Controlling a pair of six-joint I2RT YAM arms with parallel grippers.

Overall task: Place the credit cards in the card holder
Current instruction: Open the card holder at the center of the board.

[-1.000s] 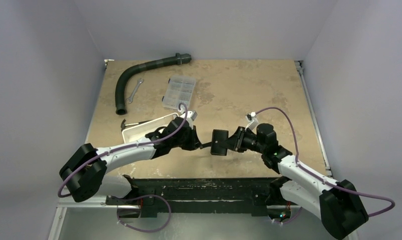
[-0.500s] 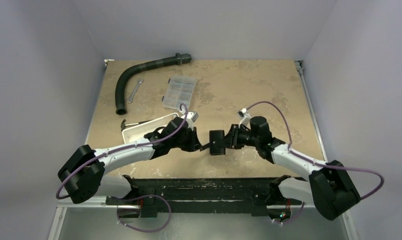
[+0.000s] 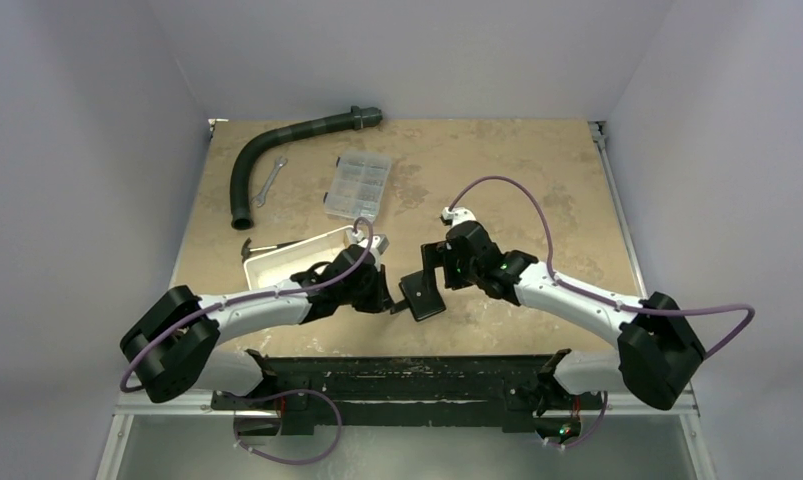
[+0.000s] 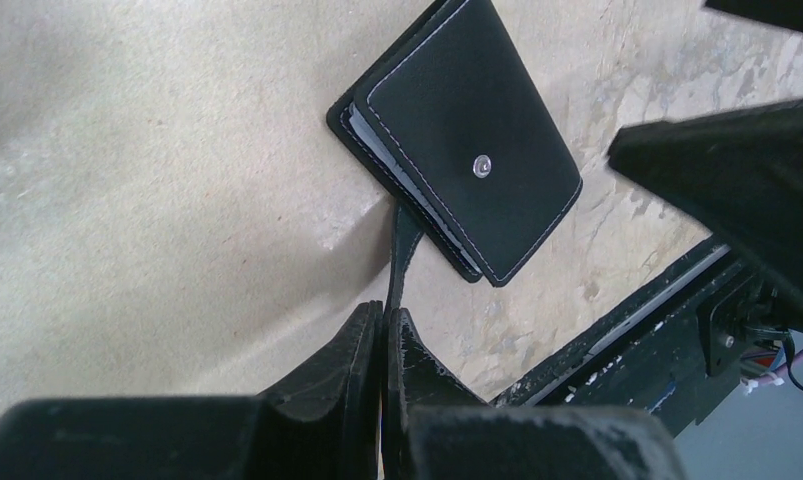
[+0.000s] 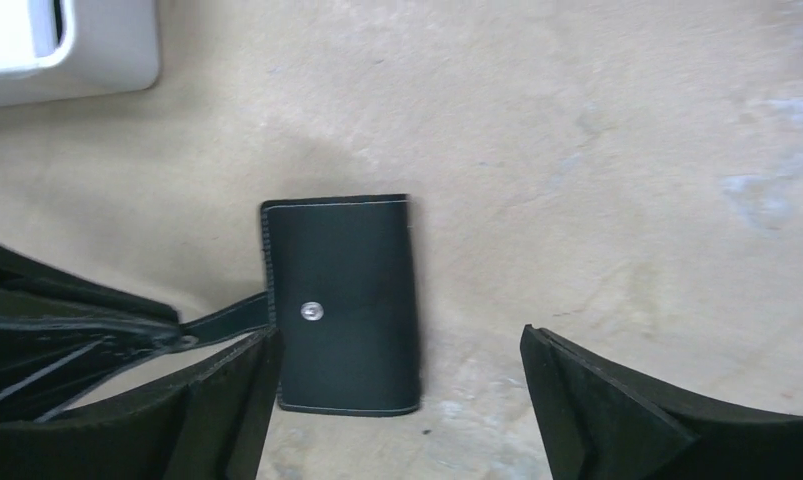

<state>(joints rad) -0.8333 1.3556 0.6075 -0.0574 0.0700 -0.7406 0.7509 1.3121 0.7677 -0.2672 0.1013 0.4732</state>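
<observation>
- Top external view: the card holder point(image 3: 422, 293) lies folded shut close to the bench's point(image 3: 537, 170) near edge, about midway along it and directly between the two arms. The left gripper point(image 3: 389, 300) comes at it low from the left with its forearm stretched almost flat. The right gripper point(image 3: 430, 272) hangs over the holder's far side, its arm reaching in from the right. Both are about equally near. The white tray point(image 3: 297, 258) sits behind the left arm.
- Left wrist view: the left gripper point(image 4: 382, 318) has its fingers pressed together on the thin closure strap point(image 4: 402, 245), which leads up to the card holder point(image 4: 457, 140). Pale edges show between the holder's leaves; whether these are credit cards cannot be told.
- Right wrist view: the right gripper point(image 5: 399, 345) is spread wide and holds nothing. The card holder point(image 5: 342, 300) lies just ahead, toward the left finger, snap stud point(image 5: 310, 312) upward. Its long axis runs across the line between the fingers, so they face its long sides. The closure strap point(image 5: 227, 320) runs off leftward.
</observation>
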